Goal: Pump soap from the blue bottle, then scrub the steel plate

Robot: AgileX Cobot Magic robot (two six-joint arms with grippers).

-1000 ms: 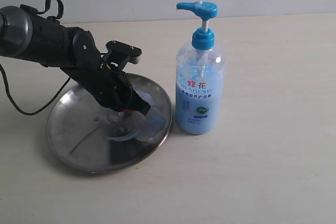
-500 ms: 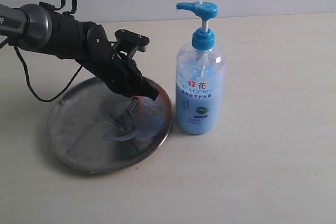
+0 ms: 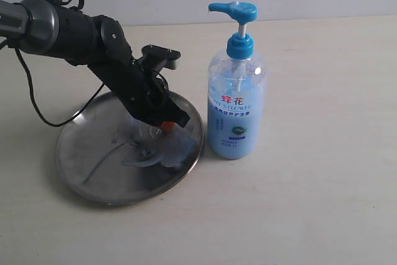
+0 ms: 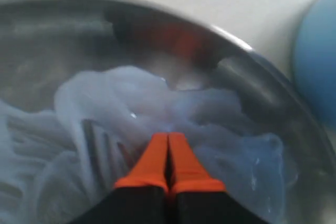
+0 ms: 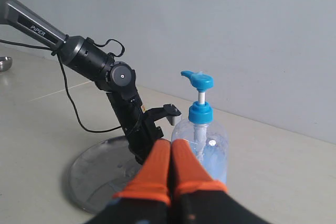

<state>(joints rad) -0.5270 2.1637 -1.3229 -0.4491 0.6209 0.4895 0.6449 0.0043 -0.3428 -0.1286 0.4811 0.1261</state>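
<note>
The plate lies nearest, with soap smeared across its bottle-side half. Pumping looks done, and scrubbing seems partly done. The left gripper, jaws closed and empty, has its tips in the smear. The bottle stands upright just beside the rim. The right gripper, closed on nothing, hangs well clear.

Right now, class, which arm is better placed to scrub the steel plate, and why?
Left. The left gripper, shut, is down in the soap on the steel plate; the right gripper, also shut, hangs away from it.
</note>
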